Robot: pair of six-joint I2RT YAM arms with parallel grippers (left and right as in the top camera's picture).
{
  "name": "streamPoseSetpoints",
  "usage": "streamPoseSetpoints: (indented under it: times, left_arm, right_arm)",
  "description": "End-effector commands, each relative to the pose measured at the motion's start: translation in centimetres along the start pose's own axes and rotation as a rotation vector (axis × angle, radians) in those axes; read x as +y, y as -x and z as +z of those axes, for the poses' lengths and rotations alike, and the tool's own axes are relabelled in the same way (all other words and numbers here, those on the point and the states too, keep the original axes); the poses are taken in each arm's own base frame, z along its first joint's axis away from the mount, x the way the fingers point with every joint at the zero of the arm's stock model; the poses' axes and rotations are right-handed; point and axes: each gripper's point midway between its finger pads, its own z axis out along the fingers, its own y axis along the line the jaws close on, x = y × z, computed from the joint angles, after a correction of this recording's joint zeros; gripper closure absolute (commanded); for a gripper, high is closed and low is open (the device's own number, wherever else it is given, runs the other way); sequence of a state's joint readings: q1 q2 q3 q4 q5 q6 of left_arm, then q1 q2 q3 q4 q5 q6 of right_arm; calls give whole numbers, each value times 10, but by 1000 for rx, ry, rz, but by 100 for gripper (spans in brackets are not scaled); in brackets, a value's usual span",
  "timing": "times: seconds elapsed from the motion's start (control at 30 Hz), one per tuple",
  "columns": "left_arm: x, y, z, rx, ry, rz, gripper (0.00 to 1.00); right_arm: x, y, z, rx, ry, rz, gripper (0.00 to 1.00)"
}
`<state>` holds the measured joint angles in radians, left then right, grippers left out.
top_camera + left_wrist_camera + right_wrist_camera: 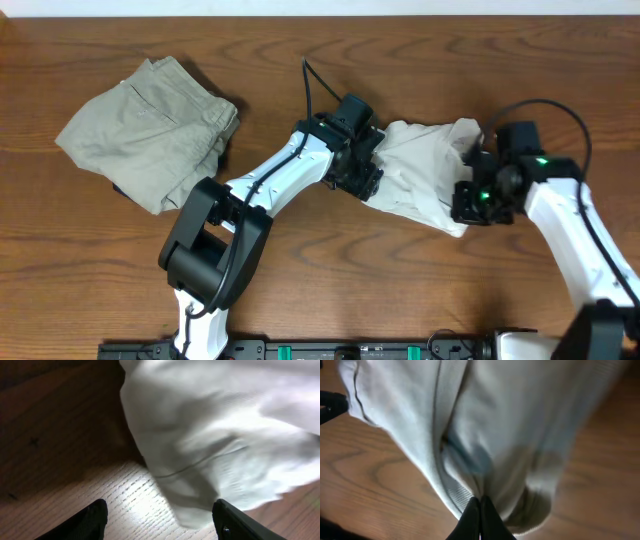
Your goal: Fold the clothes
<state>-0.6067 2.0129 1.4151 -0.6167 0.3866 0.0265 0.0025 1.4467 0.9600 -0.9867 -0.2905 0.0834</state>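
- T-shirt (420, 170): a crumpled pale bunch on the wooden table (330, 290), right of centre. It lies between the two grippers, with its longer run going roughly across from one to the other.
- Right gripper (480, 510): its fingers are pressed together on a stitched hem fold, so that end of the shirt is pinched.
- Left gripper (159, 522): the jaws stand wide with nothing in them. The shirt's loose edge lies just ahead and reaches in between the fingertips. This arm is the nearer one for that end, and I judge a short advance would put fabric in the gap.
- Khaki trousers (150, 130): a heap well apart at the far left.
- Unclear: collar and sleeves cannot be picked out in the bunch. From overhead the left gripper covers the shirt's near edge. Both wrist views are blurred.
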Motion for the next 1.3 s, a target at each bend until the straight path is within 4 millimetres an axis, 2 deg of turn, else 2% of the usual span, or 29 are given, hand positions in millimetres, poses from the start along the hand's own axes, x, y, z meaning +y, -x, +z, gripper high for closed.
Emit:
streamPoseSetpoints:
  times: [0.0,0.17,0.23,0.27,0.33,0.53,0.67,0.87,1.0,1.1,1.17,1.27]
  left_arm:
    - [0,-3,5,12,-6,1,31]
    - [0,-3,5,12,-6,1,31]
    - [0,-3,5,12,-6,1,31]
    - [0,-3,5,12,-6,1,31]
    - [0,-3,4,15,-7,-1,30]
    - [-19,-10,3,45,-112,-15,31]
    - [-24,-11,4,48,-123,-36,30]
    - [-39,-15,9,64,-131,-5,31]
    - [-48,-19,15,73,-133,46,31]
    - [-47,-21,24,85,-101,66,31]
    - [-44,-26,32,105,-78,68,31]
    - [-42,-35,43,144,-75,62,32]
  right_arm:
    - [-15,0,-16,-39,-64,48,99]
    - [-27,-6,-18,-24,-118,104,96]
    - [-28,-7,-17,-21,-122,106,79]
    - [-28,-7,-17,-21,-122,107,74]
    - [-28,-5,-18,-29,-125,117,74]
    - [-9,27,-19,-151,-8,80,68]
    - [-2,40,-14,-177,34,74,68]
    - [-6,50,18,-121,62,131,73]
    - [8,61,32,-114,169,120,76]
    - [12,68,37,-127,202,112,76]
    - [12,71,38,-132,204,124,79]
    - [11,75,38,-148,205,121,90]
